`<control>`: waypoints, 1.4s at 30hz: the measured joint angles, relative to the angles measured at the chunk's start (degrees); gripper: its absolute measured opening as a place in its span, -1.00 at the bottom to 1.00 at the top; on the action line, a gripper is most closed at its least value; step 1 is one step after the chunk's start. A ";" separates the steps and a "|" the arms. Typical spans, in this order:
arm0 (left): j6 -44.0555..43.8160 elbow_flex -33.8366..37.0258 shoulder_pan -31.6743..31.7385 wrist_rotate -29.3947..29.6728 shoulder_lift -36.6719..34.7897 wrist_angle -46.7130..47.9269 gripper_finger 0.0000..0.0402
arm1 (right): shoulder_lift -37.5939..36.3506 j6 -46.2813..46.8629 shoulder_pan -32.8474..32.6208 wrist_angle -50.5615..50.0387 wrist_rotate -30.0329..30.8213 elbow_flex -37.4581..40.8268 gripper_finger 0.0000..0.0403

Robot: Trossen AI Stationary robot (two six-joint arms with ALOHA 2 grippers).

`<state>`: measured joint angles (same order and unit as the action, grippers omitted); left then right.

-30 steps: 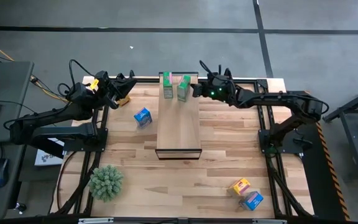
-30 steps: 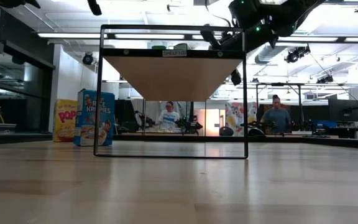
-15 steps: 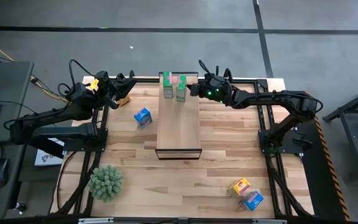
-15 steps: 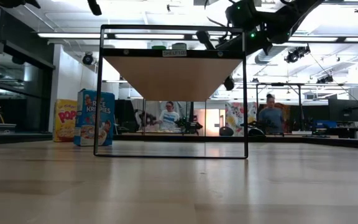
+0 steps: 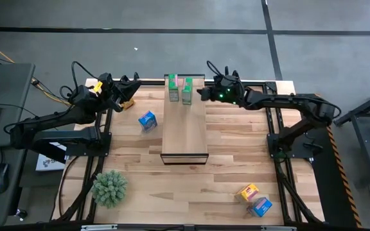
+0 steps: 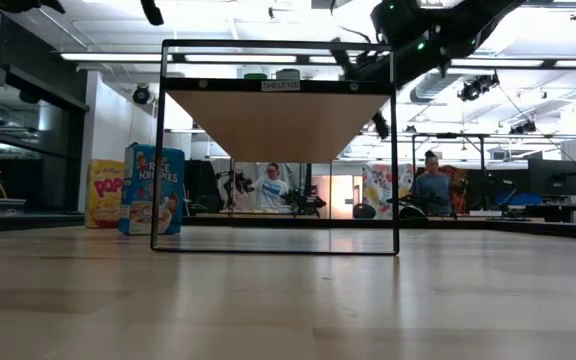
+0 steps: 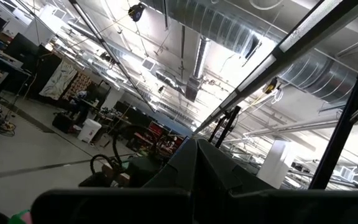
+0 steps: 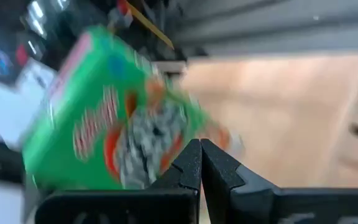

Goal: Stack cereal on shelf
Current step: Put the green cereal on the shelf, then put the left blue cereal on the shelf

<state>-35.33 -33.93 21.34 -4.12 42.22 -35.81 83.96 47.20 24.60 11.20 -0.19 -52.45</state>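
Observation:
Two green cereal boxes (image 5: 172,88) (image 5: 187,90) stand side by side on the far end of the pale shelf (image 5: 185,131). My right gripper (image 5: 202,94) is shut, level with the right-hand green box (image 8: 114,118) and just to its right. My left gripper (image 5: 135,84) is shut above the table's far left corner, pointing upward at the ceiling (image 7: 194,146). A blue cereal box (image 5: 148,120) stands on the table left of the shelf. A yellow-orange box (image 5: 248,191) and another blue box (image 5: 260,206) lie near the front right. My right gripper's shut fingertips (image 8: 201,152) point level from the table's right at the right-hand green box's side. The box fills the left part of the wrist view just ahead of them. Whether they touch it, I cannot tell.
A spiky green plant ball (image 5: 110,187) sits at the near left. A yellow box (image 6: 106,193) stands beside the blue one (image 6: 153,190) in the low view. The shelf's black frame (image 6: 396,150) raises it above the table. People are in the room behind.
My right gripper, shut, moved toward the table's left against the right-hand green box, then drew back a little to the right. The box, askew before, slid closer to the other green box and now stands straighter beside it.

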 joint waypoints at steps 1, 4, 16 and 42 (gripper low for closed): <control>0.00 0.00 0.01 0.02 0.00 0.00 -0.98 | -1.09 -1.03 -0.51 -1.97 -0.92 0.01 -1.00; 0.33 0.00 0.01 0.30 0.00 0.00 -0.98 | -3.51 -5.00 -2.68 -9.12 -6.41 -1.85 -1.00; 1.99 0.00 0.01 2.08 0.04 0.02 -0.98 | 4.74 -21.96 -7.53 -25.36 -1.24 -17.61 -1.00; 3.44 0.00 1.21 -4.48 -2.09 0.27 -0.97 | -1.86 -30.56 -5.37 -41.95 -2.48 -23.70 -1.00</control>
<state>-31.89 -33.93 22.55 -8.60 40.12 -35.54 82.10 16.64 19.23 -30.75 -2.67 -76.15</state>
